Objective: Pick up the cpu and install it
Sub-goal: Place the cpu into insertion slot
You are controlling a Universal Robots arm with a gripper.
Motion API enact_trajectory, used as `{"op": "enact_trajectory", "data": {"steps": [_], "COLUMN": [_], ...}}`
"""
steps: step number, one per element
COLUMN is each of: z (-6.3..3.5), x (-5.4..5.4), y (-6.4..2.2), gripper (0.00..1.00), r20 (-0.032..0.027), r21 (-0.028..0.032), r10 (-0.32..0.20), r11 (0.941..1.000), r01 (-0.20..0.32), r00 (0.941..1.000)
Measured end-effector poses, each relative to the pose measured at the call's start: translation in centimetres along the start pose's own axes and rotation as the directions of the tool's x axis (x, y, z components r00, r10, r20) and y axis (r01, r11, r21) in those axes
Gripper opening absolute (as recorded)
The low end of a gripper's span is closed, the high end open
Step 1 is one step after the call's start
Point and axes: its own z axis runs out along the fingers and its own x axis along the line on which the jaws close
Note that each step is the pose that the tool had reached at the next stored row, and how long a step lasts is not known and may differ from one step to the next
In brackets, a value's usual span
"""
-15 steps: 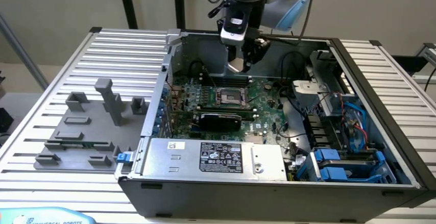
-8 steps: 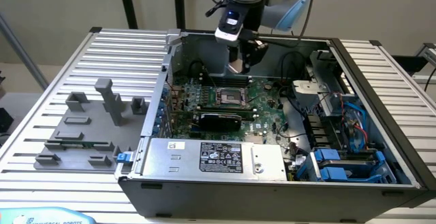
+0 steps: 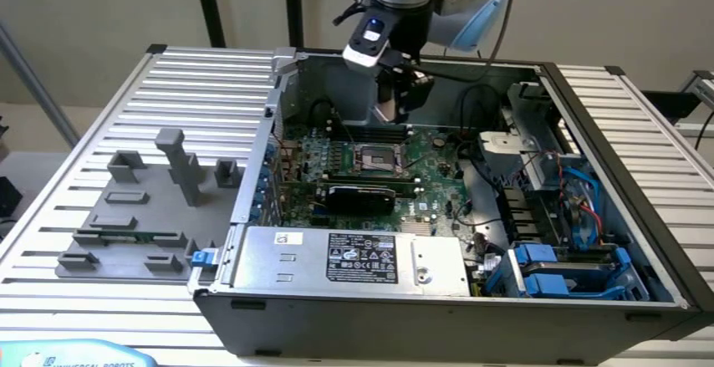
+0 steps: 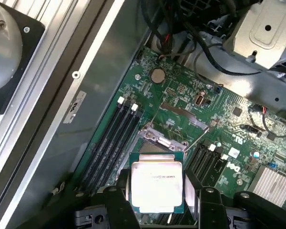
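Note:
The cpu point(image 4: 157, 183), a flat square chip with a silvery top and a green edge, sits clamped between my gripper's point(image 4: 157, 192) two black fingers point(image 4: 120, 193). It hangs a little above the motherboard point(image 4: 181, 100), just short of the open cpu socket point(image 4: 163, 139) with its metal frame. In the exterior view my gripper point(image 3: 393, 104) is lowered into the open computer case point(image 3: 446, 313), over the far part of the board beyond the socket point(image 3: 376, 158). The chip itself shows there as a pale, shiny plate at the gripper's fingertips.
Black memory slots point(image 4: 112, 140) flank the socket, and cables point(image 4: 200, 43) crowd the case's far end. A power supply point(image 3: 346, 254) and blue drive bays point(image 3: 563, 271) fill the near side. Grey fixture blocks point(image 3: 179, 166) and a green memory stick point(image 3: 129, 236) lie on the slatted table at the exterior view's left.

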Motion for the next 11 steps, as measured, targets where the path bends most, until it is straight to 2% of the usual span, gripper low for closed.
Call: {"op": "enact_trajectory", "data": {"steps": [3, 6, 11], "z": [0.12, 0.25, 0.46], "x": [0.00, 0.00, 0.00], "y": [-0.01, -0.02, -0.04], "gripper": [0.55, 0.55, 0.55], "r20": [0.0041, 0.0083, 0.0150], "r21": [-0.0006, -0.0013, -0.0032], "r10": [0.054, 0.109, 0.198], "r11": [0.9986, 0.9941, 0.9802], "r01": [-0.054, -0.109, -0.198], "r00": [0.9985, 0.9941, 0.9801]}}
